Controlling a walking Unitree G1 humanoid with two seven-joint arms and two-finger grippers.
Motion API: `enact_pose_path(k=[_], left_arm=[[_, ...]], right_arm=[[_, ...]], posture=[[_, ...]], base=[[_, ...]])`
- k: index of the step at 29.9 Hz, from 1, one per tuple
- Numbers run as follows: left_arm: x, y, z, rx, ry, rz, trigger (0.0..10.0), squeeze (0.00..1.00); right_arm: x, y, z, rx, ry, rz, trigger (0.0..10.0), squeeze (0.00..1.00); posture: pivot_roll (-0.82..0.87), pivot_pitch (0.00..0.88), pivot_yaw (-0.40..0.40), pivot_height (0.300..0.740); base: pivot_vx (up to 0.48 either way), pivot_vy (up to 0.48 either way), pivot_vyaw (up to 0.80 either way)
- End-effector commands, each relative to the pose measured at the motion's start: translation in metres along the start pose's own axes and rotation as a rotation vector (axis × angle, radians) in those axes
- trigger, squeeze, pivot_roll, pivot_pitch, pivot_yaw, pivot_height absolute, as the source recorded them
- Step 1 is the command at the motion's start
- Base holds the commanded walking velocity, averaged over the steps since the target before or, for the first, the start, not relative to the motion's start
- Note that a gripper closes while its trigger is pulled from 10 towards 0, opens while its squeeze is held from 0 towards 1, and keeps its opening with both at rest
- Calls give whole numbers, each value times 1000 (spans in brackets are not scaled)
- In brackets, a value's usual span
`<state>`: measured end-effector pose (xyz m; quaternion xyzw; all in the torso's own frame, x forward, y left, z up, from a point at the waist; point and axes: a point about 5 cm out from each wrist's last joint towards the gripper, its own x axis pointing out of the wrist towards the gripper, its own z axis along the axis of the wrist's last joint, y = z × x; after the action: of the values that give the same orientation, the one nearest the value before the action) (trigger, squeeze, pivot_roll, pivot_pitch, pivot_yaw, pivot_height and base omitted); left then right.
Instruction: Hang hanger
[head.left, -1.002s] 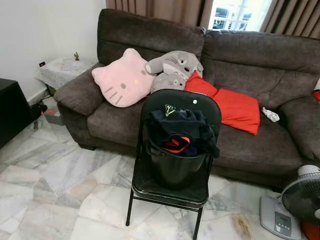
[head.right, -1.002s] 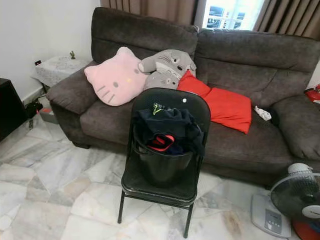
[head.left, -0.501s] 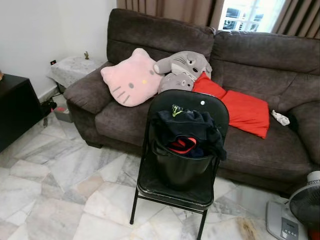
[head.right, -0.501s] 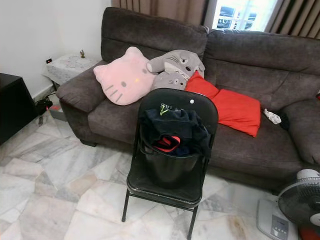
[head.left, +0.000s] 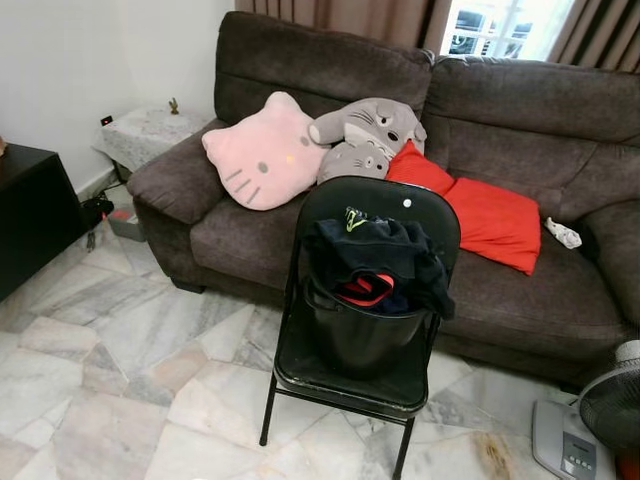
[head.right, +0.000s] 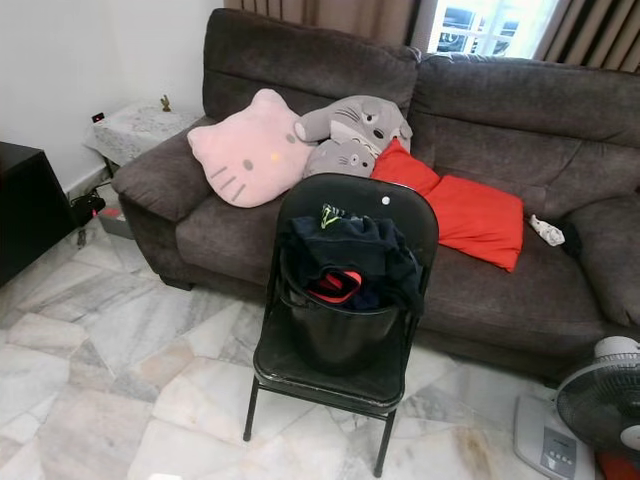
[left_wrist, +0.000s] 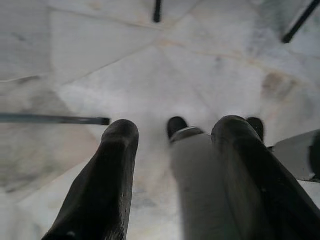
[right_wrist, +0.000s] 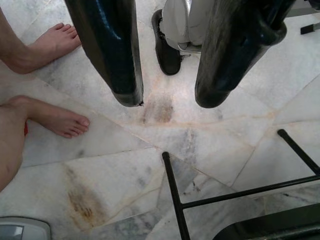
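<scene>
- Camera view shifts slightly since the earlier frame; chair and sofa are unmoved.
- Left tool hangs over the marble floor, fingers spread, released.
- Right tool likewise released, near a person's bare feet.
- Hanger location cannot be determined; bucket with dark clothes sits on the chair.

1. A red curved piece, possibly the hanger though that cannot be told for sure, lies tilted inside the black bucket.
2. It sits toward the bucket's middle, partly covered by dark clothing draped over the back rim.
</scene>
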<state>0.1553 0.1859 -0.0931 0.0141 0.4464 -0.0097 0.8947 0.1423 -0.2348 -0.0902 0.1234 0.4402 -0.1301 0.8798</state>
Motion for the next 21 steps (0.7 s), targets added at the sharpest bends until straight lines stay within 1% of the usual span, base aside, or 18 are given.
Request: enact_pose_path(k=[1,20,21], left_arm=[[-1,-1,-7,3,28,-10,10000,0],[-2,0,-8,-1,27,-11,10000,0],[-2,1,-8,-1,25,-9,10000,0]], right_arm=[[0,-2,1,4,-4,-7,10000,0],[0,-3,2,8,-9,-10,10000,0],[0,-3,1,8,-10,-10,10000,0]], posture=[[24,0,-40,740],[5,0,-43,740],[4,0,-42,740]], base=[[247,0,0],[283,0,0],[0,0,0]])
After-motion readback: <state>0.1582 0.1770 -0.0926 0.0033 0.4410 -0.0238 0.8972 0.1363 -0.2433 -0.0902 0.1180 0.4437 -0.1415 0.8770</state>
